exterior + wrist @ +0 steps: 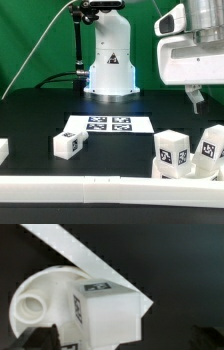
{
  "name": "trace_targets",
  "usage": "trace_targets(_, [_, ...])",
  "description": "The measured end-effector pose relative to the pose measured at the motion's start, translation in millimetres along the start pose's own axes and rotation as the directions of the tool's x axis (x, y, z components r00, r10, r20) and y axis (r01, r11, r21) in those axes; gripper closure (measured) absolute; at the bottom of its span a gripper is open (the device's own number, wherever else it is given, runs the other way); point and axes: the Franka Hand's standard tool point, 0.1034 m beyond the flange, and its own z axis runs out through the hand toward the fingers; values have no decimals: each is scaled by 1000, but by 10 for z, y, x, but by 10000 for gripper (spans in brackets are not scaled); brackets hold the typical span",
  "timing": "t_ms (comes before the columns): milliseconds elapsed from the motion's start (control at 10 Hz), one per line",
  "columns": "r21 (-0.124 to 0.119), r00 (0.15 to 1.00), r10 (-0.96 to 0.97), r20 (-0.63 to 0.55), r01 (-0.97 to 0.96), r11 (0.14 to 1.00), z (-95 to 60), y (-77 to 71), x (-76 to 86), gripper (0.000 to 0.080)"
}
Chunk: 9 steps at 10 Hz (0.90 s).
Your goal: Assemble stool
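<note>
Fingers: spread wide, nothing held, no contact with any part. In the exterior view one dark finger hangs clear above the parts at that view's right.

Beneath the fingers: one leg, upright, with a blank top face and tags on two of its sides. In the wrist view it lies between the two fingertips, but lower down and apart from them. Whether it stands on the seat or just beside it cannot be told.

Seat: a round white disc with a round socket in its face, partly covered by the leg. The bar passes close by it on a slant.

Surroundings, exterior view: at the right, an inner leg stands nearly upright and an outer leg leans to the right, near each other. Which of them the wrist view shows cannot be told. Their feet show above the bar along the front. A lone leg lies on the black tabletop, just in front of the marker board. A white piece is cut off at the left edge and cannot be identified. The robot base stands at the back.
</note>
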Motion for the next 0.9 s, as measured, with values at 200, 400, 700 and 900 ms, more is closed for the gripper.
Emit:
trace_targets(200, [-2, 986, -168, 0, 168, 986, 4, 8, 9, 150])
trace_targets(400, [-44, 920, -393, -3, 392, 919, 4, -2, 9, 150])
trace_targets(700, [-67, 730, -683, 9, 682, 728, 63, -12, 40, 150])
trace_targets(900, [-75, 665, -747, 0, 745, 663, 58, 3, 97, 150])
